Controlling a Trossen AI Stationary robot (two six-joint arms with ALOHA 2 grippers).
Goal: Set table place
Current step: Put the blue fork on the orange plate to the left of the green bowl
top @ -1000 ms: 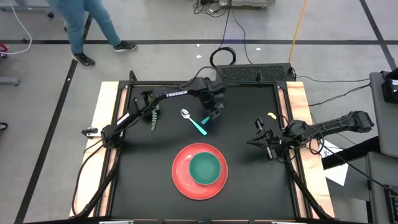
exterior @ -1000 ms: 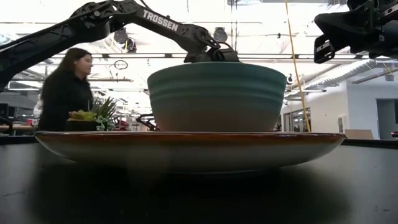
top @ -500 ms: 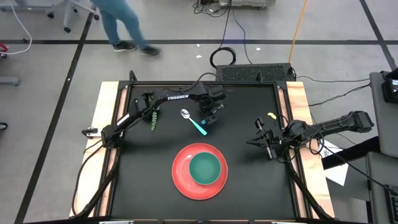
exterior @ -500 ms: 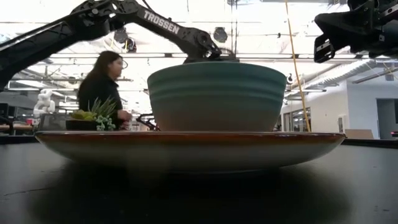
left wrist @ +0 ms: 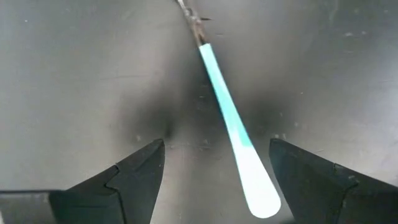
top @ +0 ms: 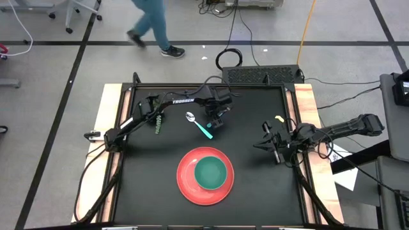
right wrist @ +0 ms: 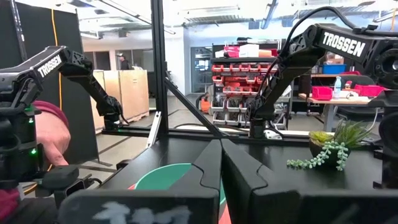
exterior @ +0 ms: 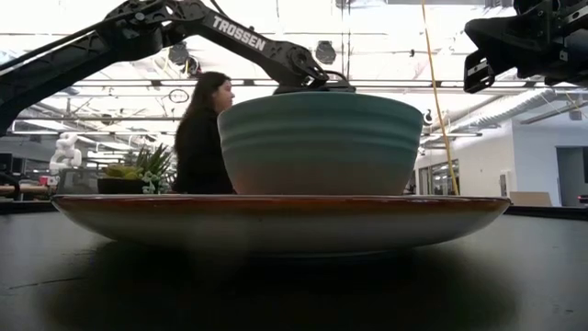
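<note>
Above frame center in the high view, left gripper (top: 215,119) hovers wide open over a teal-handled utensil; its handle runs diagonally between the fingers, right arm farther off.

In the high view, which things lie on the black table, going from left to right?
Potted plant → spoon → another teal-handled utensil, with the open left gripper over its handle → red plate holding the green bowl → shut right gripper.
</note>
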